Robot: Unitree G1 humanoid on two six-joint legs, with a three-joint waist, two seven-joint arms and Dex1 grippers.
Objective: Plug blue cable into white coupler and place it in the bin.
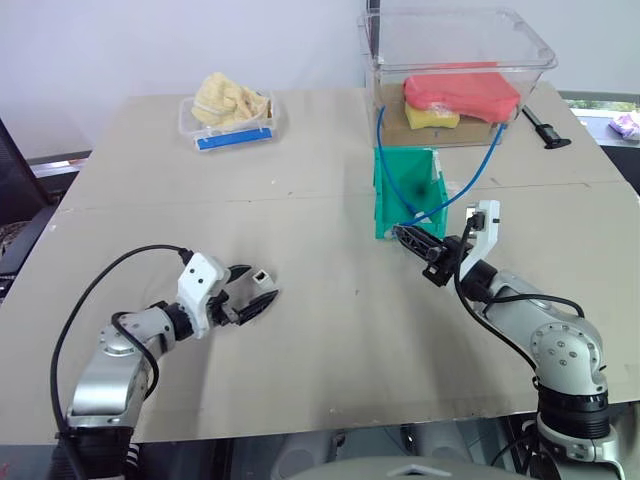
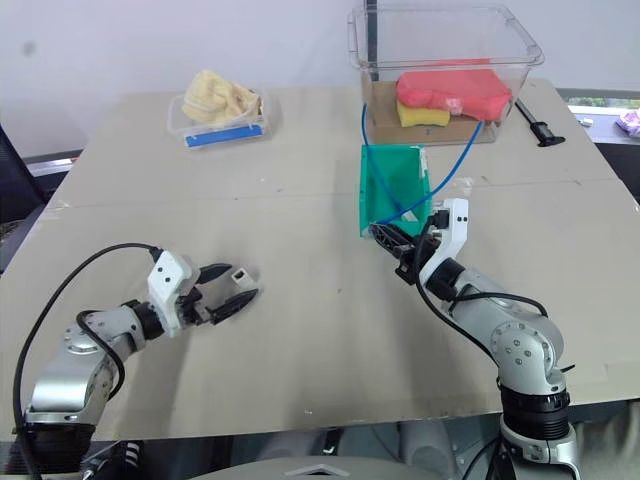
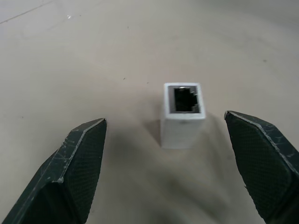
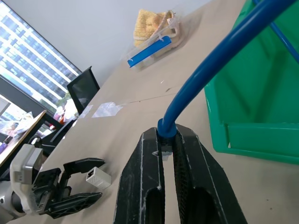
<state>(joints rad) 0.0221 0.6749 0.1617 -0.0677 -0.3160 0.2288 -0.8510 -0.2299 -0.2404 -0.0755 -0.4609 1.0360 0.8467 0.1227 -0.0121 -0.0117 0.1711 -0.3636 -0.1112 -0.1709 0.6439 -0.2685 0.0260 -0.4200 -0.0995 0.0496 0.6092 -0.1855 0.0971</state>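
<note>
The green bin is waiting just behind the right gripper, which is pinching the blue cable at its plug, arm reaching level toward the left, apparently readying it for mating. The left gripper is lying low over the table, fingers spread wide, the white coupler sitting untouched between them, socket facing up.

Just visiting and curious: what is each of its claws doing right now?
Left gripper: open, around the white coupler on the table, not gripping it.
Right gripper: shut on the blue cable plug end.
</note>
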